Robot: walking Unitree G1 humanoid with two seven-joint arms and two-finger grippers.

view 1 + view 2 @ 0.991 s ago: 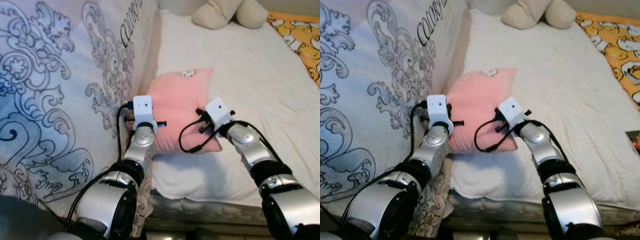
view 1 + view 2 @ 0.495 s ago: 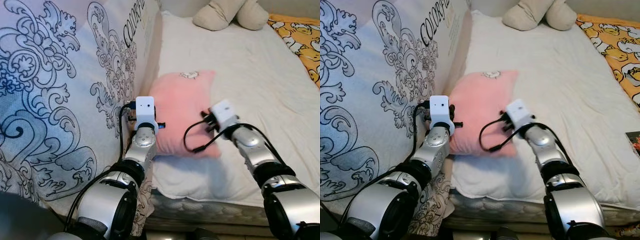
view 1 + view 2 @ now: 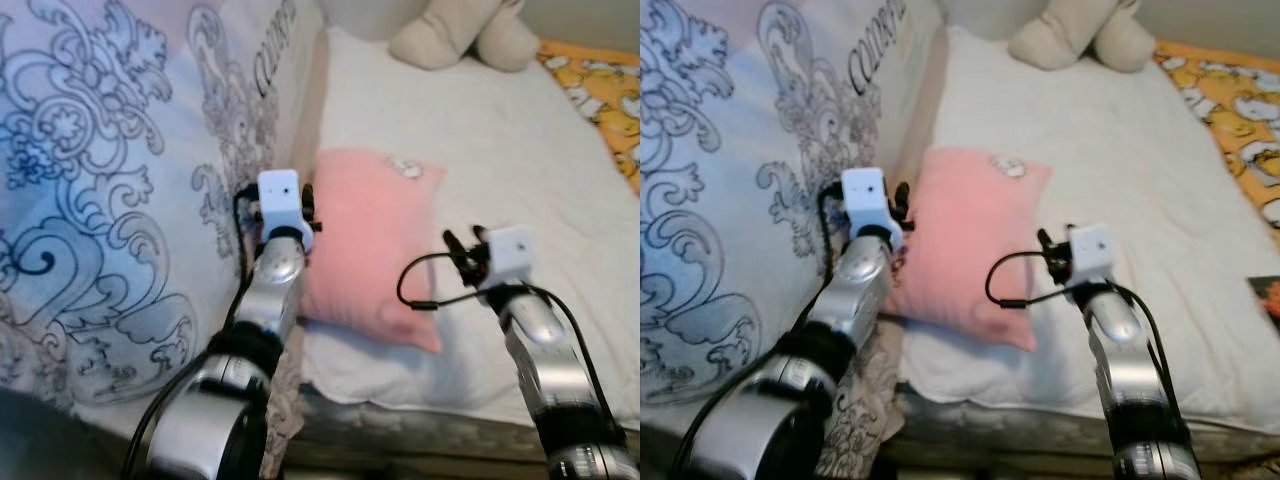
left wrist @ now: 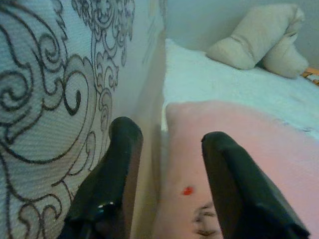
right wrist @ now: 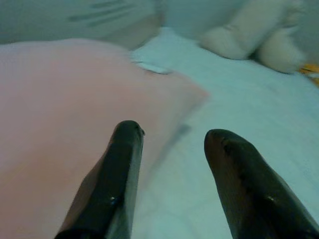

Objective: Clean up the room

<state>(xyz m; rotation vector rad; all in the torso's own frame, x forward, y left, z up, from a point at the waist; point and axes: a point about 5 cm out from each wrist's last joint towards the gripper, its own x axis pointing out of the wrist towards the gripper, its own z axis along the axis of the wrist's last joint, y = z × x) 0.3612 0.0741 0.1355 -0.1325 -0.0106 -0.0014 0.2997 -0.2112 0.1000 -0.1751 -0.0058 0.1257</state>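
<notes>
Left eye view: the pink pillow (image 3: 375, 250) is lying on the white bed (image 3: 520, 150), its left edge sitting close against the big patterned duvet (image 3: 110, 200) piled up on the left. The left claw (image 3: 300, 205) is hovering at that left edge of the pillow, while the right claw (image 3: 462, 250) is hanging just off the pillow's right edge, above the sheet. A beige plush toy (image 3: 460, 30) is resting at the far end of the bed (an orange printed blanket (image 3: 605, 90) is running along the right side).

Right eye view: same scene, both silver arms reaching in from below, flanking the pillow.

Left wrist view: the left claw's fingers (image 4: 112, 174) are standing apart, open, one finger against the duvet side, the other over the pink fabric.

Right wrist view: the right claw's fingers (image 5: 117, 174) are spread open too, gripping nothing, one over the pillow's edge, the other over the white sheet.
</notes>
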